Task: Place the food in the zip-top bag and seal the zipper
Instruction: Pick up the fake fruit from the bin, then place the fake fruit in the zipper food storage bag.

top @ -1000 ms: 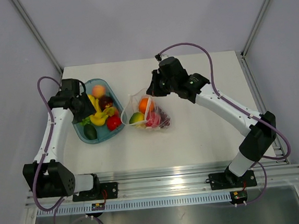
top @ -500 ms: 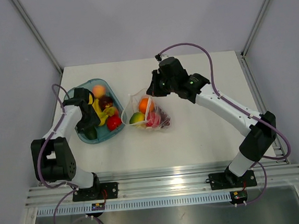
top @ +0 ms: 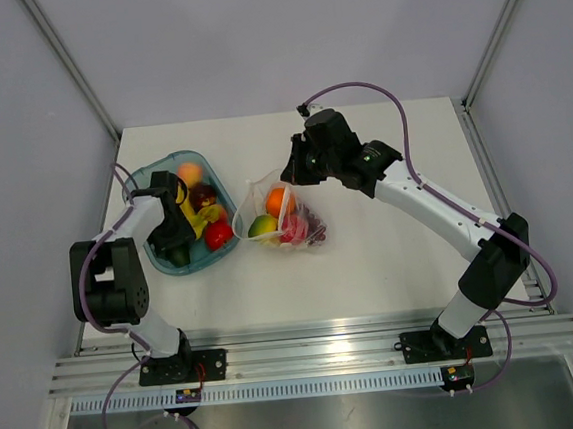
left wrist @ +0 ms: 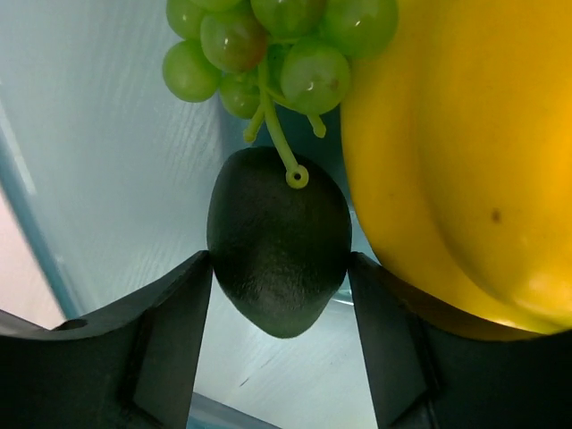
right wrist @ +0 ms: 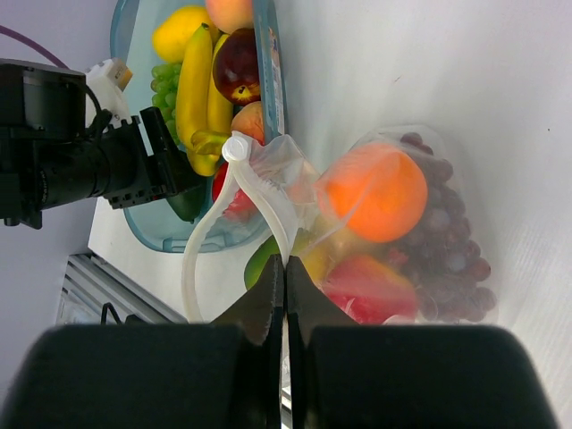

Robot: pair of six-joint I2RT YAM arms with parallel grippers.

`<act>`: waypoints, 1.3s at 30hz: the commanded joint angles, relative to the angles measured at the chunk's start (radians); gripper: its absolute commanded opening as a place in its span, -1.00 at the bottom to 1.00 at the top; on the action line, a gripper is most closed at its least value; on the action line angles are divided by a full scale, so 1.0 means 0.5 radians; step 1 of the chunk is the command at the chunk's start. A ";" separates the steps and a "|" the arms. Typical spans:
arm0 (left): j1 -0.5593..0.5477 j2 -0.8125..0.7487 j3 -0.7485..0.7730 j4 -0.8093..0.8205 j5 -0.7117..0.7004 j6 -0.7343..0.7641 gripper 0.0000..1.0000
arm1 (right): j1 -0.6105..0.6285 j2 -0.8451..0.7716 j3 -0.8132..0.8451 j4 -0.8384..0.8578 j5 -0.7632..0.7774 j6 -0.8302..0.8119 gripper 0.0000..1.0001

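- Top external view: our zip-top bag (top: 287,217) lies mid-table, part filled and unsealed.
- More food (top: 205,220) remains in the bowl (top: 148,170).
- Right gripper (right wrist: 284,264) pinches the bag's mouth; left gripper (left wrist: 280,277) has its jaws either side of a dark fruit (left wrist: 279,237), but we cannot tell if it is gripped.

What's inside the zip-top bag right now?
Through the clear zip-top bag you can see an orange, purple grapes, a red fruit and a yellow-green fruit. Anything beneath those is covered.

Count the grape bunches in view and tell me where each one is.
2. The green grapes lie in the blue-green bowl, beside the bananas; the purple grapes sit inside the zip-top bag. More could be hidden underneath.
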 commanded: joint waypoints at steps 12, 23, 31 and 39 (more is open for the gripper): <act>0.003 -0.368 0.135 -0.059 0.023 -0.030 -0.38 | 0.022 -0.105 0.023 0.103 0.041 -0.029 -1.00; -0.052 -0.874 0.304 -0.001 0.701 0.041 -0.45 | 0.022 -0.093 0.029 0.121 0.028 -0.011 -1.00; -0.601 -0.921 0.562 0.171 1.017 0.020 -0.45 | 0.022 -0.081 0.041 0.130 0.007 0.008 -1.00; -0.837 -0.728 0.568 0.383 0.966 -0.109 -0.54 | 0.025 -0.117 0.017 0.127 0.016 0.020 -1.00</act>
